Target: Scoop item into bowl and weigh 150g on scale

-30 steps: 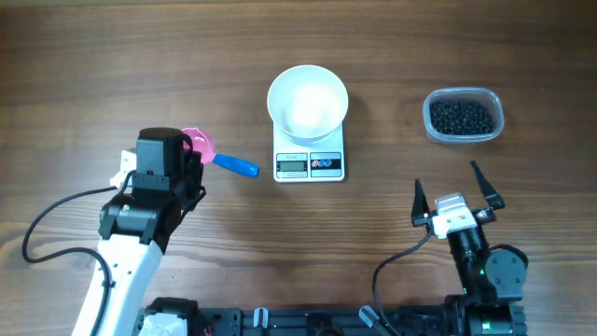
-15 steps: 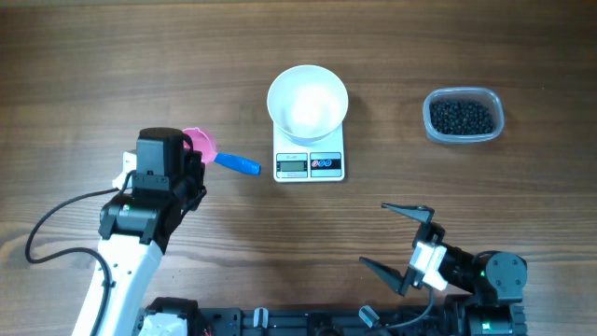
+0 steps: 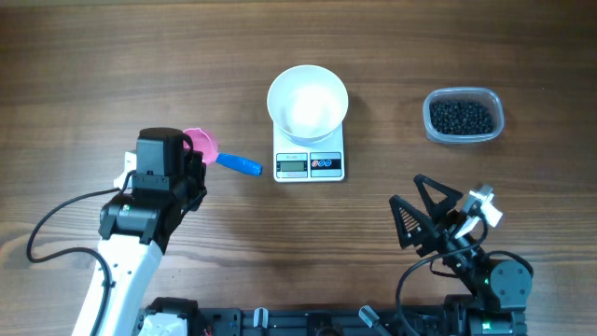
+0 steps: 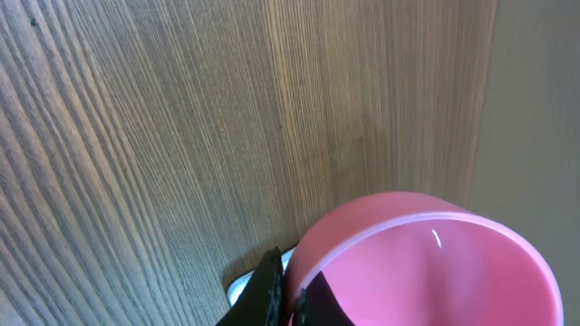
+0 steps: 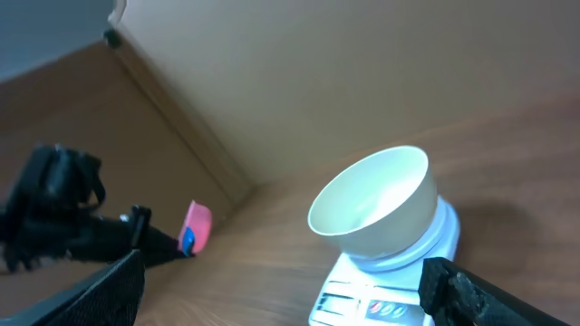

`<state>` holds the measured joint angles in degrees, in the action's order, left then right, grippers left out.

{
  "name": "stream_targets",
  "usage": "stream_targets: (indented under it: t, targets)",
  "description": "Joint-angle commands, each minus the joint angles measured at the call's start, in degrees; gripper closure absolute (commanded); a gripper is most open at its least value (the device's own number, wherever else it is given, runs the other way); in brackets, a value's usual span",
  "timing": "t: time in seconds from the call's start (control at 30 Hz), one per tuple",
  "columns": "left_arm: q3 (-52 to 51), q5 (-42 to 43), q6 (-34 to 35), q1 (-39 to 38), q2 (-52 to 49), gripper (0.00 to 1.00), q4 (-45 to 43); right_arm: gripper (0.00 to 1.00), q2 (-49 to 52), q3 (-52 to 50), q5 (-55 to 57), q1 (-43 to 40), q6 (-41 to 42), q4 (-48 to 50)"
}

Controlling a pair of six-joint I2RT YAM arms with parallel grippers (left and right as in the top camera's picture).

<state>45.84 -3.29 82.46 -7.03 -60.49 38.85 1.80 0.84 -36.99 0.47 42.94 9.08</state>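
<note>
Clamping the pink scoop, the left gripper hovers left of the scale, likely poised to hand the scoop to the right gripper. On the scale sits the bowl, empty, ready for weighing. Near right, the right gripper moves, fingers spread wide. Only the left wrist view reveals the scoop's hollow is bare.
</note>
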Motion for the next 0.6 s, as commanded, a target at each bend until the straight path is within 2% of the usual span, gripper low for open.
stream_targets:
  t: [0.0, 0.1, 0.2, 0.27, 0.4, 0.53, 0.57]
  targets:
    - [0.0, 0.6, 0.7, -0.3, 0.6, 0.96, -0.1, 0.0, 5.5, 6.6, -0.5, 0.2, 5.2, -5.0]
    - [0.0, 2.1, 0.4, -0.3, 0.6, 0.96, -0.7, 0.0, 15.8, 14.8, -4.2, 0.2, 1.1, -13.5]
    - [0.0, 3.1, 0.3, -1.1, 0.6, 0.96, -0.9, 0.0, 30.6, 27.1, -13.2, 0.2, -6.1, -20.9]
    - [0.0, 3.1, 0.3, -2.2, 0.6, 0.96, -0.9, 0.0, 36.5, 32.5, -19.5, 0.2, -8.1, -24.4]
    - [0.0, 3.0, 0.3, -4.5, 0.6, 0.96, -2.8, 0.0, 45.7, 36.3, -36.5, 0.2, -5.5, -23.9]
    - [0.0, 2.8, 0.3, -5.8, 0.6, 0.96, -5.7, 0.0, 51.3, 36.3, -31.6, 0.2, -3.9, -21.6]
    - [0.0, 2.8, 0.3, -6.4, 0.6, 0.96, -5.8, 0.0, 53.6, 36.3, -30.1, 0.3, -6.5, -19.0]
